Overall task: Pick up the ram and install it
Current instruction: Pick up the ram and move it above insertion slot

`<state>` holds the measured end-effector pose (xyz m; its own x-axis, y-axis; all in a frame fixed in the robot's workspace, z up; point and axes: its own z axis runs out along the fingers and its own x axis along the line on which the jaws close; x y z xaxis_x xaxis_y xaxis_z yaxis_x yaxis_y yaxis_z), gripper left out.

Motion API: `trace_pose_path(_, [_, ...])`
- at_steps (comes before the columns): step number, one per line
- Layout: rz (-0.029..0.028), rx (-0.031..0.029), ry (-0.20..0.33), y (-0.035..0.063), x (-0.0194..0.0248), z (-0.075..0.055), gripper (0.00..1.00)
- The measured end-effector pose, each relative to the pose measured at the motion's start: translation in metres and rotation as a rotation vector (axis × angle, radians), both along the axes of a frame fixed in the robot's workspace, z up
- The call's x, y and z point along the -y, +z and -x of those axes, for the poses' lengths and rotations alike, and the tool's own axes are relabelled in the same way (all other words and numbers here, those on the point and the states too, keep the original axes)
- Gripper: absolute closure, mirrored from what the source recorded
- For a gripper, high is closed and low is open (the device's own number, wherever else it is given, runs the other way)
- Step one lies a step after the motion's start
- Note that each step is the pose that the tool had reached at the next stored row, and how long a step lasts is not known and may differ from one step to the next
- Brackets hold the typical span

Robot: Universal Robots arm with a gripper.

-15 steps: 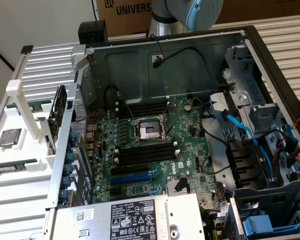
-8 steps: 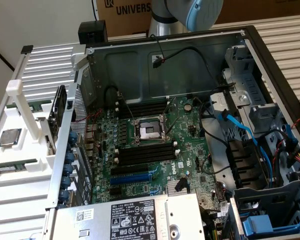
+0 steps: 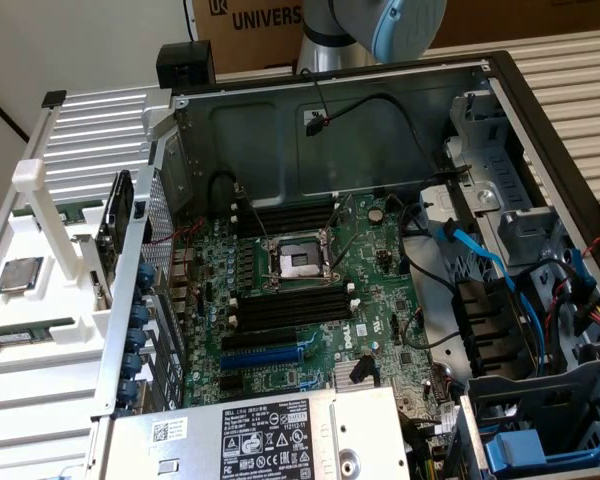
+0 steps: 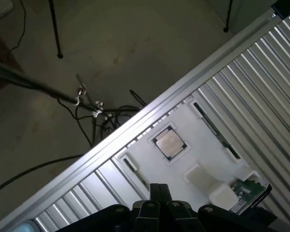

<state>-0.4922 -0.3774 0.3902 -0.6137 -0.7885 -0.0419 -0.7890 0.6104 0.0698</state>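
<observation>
The ram (image 3: 15, 338) lies as a thin green stick with a pale label in a groove of the white parts tray (image 3: 40, 310), at the exterior view's left, outside the computer case. In the wrist view a thin dark stick (image 4: 134, 169) sits edge-on in a tray groove; it looks like the same ram. My gripper (image 4: 157, 189) hangs high above that tray, its dark fingers pressed together with nothing between them. The black memory slots (image 3: 285, 308) with white end clips lie beside the CPU socket (image 3: 298, 262) on the motherboard.
A square silver CPU chip (image 4: 169, 143) rests in the tray's middle pocket. A second groove (image 4: 215, 128) holds another thin strip. A drive with a green board (image 3: 115, 215) stands against the case wall. Cables (image 3: 480, 260) and the power supply (image 3: 270, 435) crowd the case.
</observation>
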Motion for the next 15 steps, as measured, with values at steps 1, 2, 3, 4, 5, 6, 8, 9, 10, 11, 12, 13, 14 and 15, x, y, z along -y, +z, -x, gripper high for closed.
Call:
trace_pose_path(1, [0.0006,0.0001,0.018,-0.0002,0.0,0.0,0.88])
trace_pose_path(2, [0.0014,0.0,0.036,-0.0004,-0.0001,0.0001,0.88])
trace_pose_path(3, [0.0023,0.0001,0.052,-0.0007,-0.0001,0.0001,0.88])
trace_pose_path(4, [0.0032,0.0,0.069,-0.0009,-0.0001,0.0002,0.88])
trace_pose_path(5, [0.004,0.0001,0.085,-0.001,-0.0002,0.0001,0.88])
trace_pose_path(6, [0.0061,0.0,0.136,-0.0014,-0.0002,0.0002,0.88])
trace_pose_path(8, [0.0073,0.0,0.172,-0.0016,-0.0002,0.0002,0.88])
trace_pose_path(9, [0.0083,0.0,0.19,-0.0017,-0.0002,0.0002,0.88])
trace_pose_path(10, [0.0095,0.0,0.205,-0.0018,-0.0002,0.0002,0.88])
trace_pose_path(11, [0.0106,0.0,0.221,-0.0018,-0.0002,0.0002,0.88])
trace_pose_path(12, [0.012,0.0,0.252,-0.0019,-0.0002,0.0002,0.88])
trace_pose_path(13, [0.0123,0.0,0.269,-0.002,-0.0002,0.0002,0.88])
trace_pose_path(14, [0.0129,0.0004,0.289,-0.0021,-0.0002,0.0002,0.88])
trace_pose_path(15, [0.0136,0.0008,0.307,-0.0023,-0.0002,0.0002,0.88])
